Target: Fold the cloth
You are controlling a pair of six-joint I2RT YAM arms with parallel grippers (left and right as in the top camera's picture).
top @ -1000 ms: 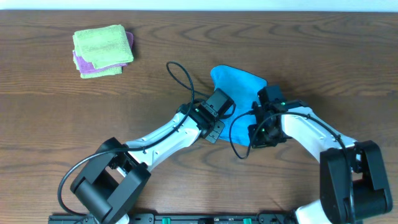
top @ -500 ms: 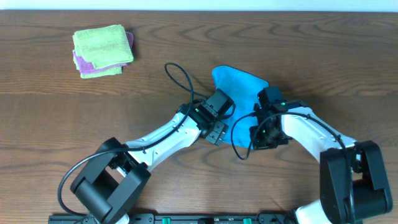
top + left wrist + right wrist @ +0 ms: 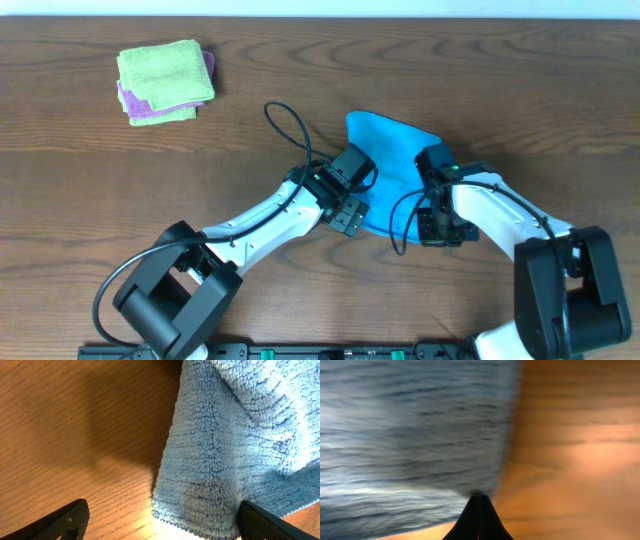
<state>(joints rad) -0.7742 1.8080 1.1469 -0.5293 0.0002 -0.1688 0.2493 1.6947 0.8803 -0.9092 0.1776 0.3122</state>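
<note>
Right gripper [image 3: 478,499] pinches the cloth [image 3: 225,435]; left gripper [image 3: 162,517] spread wide.

No readable text, labels, brands, numbers or signs in overhead or either wrist view.

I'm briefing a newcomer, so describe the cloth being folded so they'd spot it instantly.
On the wooden table, look right of centre. The cloth sits there, plain bright sky-blue, unlike the lime-green cloth folded atop a purple cloth far left.
</note>
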